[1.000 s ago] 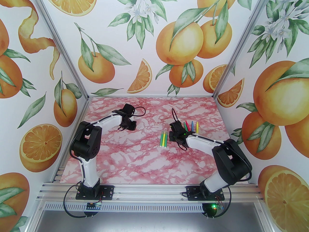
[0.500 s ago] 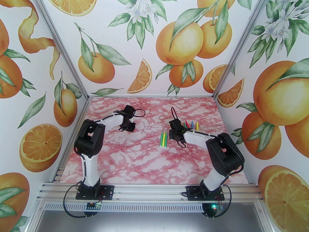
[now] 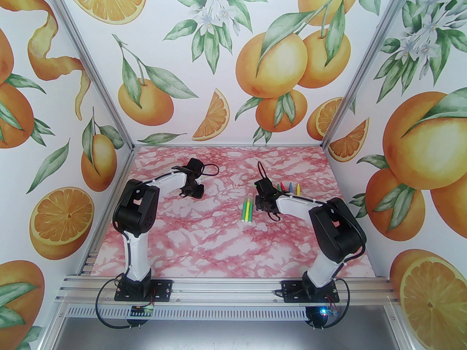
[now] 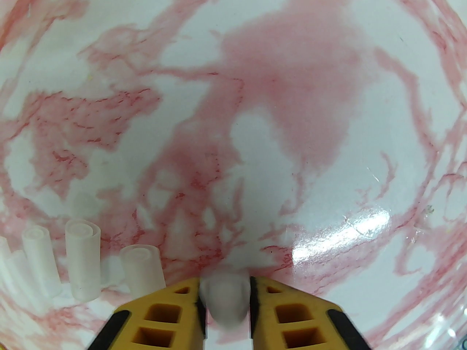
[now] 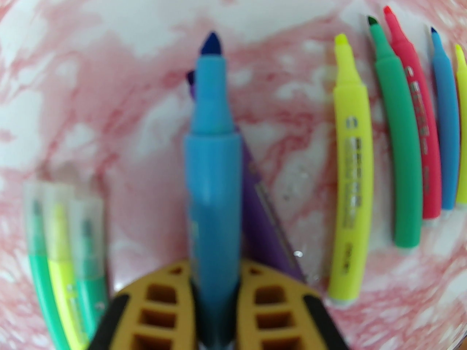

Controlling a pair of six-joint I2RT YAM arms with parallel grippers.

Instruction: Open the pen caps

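- Tabletop (image 3: 204,239): flat and glossy, with a pink-and-white marble print.
- Left arm (image 3: 164,182) and right arm (image 3: 295,206): white shells and black joints, both bent over the tabletop's far half.
- Right jaws: yellow hollow-celled plastic with black pads, clenched on the blue pen (image 5: 211,166). Its smooth round barrel steps down to a bare dark chisel tip. It points straight ahead over a purple pen (image 5: 262,232) lying slantwise on the tabletop.
- Left jaws: same make, narrowly parted, with one cap (image 4: 224,299) filling the gap. I cannot tell whether it is gripped or free.
- Open row (image 5: 399,151): yellow, green, red, blue and another yellow pen, side by side to the right of the right jaws, tips bare.
- Capped trio (image 5: 62,239): green, yellow and green pens, touching, left of the right jaws. Each wears a clear cap with the nib showing through.
- Loose caps (image 4: 82,261): short frosted-white tubes, slightly tapered, clustered on the tabletop just left of the left jaws.
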